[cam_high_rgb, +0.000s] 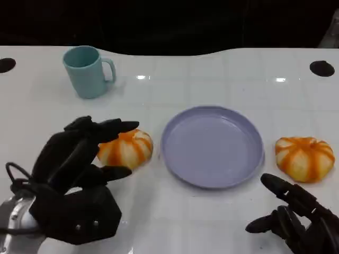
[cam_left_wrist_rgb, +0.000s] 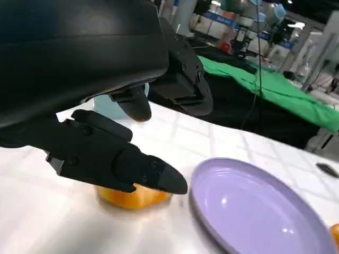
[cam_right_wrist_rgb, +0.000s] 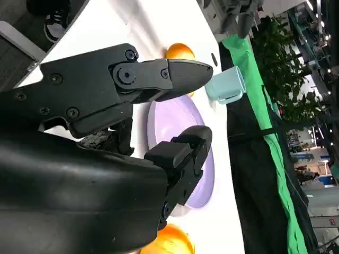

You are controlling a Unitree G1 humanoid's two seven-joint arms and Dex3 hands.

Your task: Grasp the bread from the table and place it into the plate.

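Two orange-striped bread rolls lie on the white table, one on each side of the empty purple plate (cam_high_rgb: pixel 212 145). The left bread (cam_high_rgb: pixel 128 148) lies below the spread fingers of my left hand (cam_high_rgb: pixel 77 177): fingers and thumb hover above it, without closing on it. In the left wrist view the bread (cam_left_wrist_rgb: pixel 132 197) rests on the table under the thumb of my left hand (cam_left_wrist_rgb: pixel 95 47), next to the plate (cam_left_wrist_rgb: pixel 254 211). The right bread (cam_high_rgb: pixel 304 157) lies just beyond my right hand (cam_high_rgb: pixel 299 219), whose fingers are apart and hold nothing.
A teal mug (cam_high_rgb: pixel 87 71) stands at the back left, well behind the left bread. The table's dark far edge runs along the top, with black round marks (cam_high_rgb: pixel 322 67) near both back corners. In the right wrist view the mug (cam_right_wrist_rgb: pixel 228 84) sits beyond the plate (cam_right_wrist_rgb: pixel 207 174).
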